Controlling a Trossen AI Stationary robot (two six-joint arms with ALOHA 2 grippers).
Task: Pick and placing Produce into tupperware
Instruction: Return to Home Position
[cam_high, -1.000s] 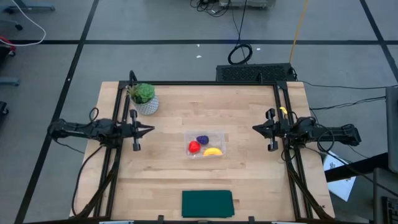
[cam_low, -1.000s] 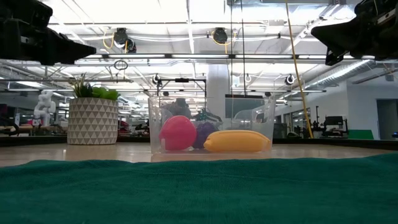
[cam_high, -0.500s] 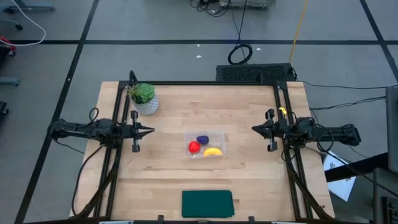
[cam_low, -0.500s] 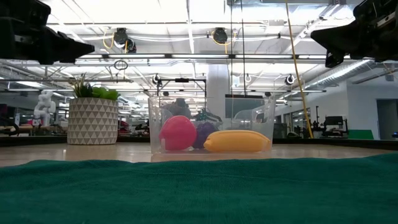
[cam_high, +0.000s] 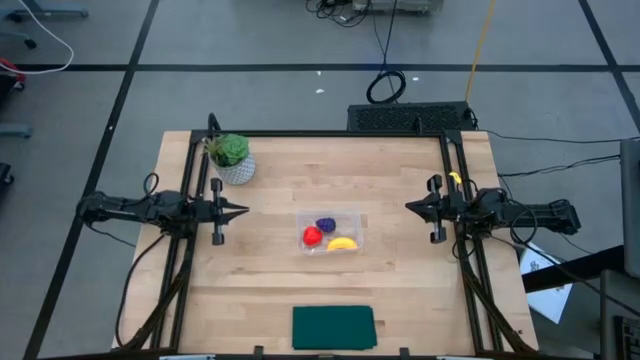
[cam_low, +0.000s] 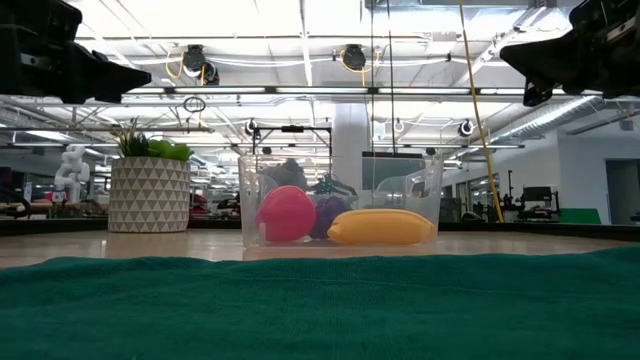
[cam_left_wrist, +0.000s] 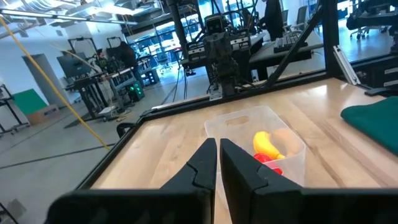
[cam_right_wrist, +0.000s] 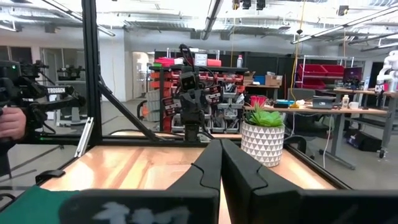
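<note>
The tupperware (cam_high: 360, 225) (produce (cam_high: 313, 236) inside) is placed on the wooden table (cam_high: 300, 180), well apart from the closed left gripper (cam_high: 243, 210) and closed right gripper (cam_high: 408, 207).

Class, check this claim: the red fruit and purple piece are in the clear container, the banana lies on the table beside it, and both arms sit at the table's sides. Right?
No. The high view shows the banana inside the clear container too, beside the red fruit and purple piece. The rest stands: the left gripper and right gripper sit at the sides of the table.
</note>
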